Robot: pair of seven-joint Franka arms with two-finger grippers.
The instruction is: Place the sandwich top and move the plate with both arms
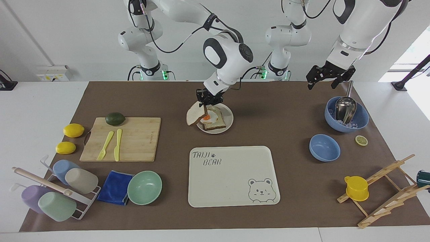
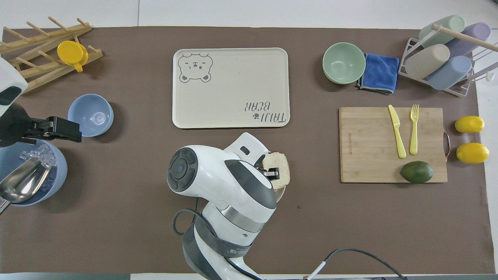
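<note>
While the right gripper fingers pinch its crust edge, pale speckled bread slice hangs tilted over round cream plate; soft, light, tears easily. Left gripper waits, fingers spread.

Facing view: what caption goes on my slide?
Right gripper holds bread slice tilted over the egg toast on the plate.

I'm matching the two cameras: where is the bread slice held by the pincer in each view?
Facing view: bread slice, centre, upper half, over the plate's edge.
Overhead view: bread slice, centre, beside the white wrist.
Shared landmark: bear tray.
</note>
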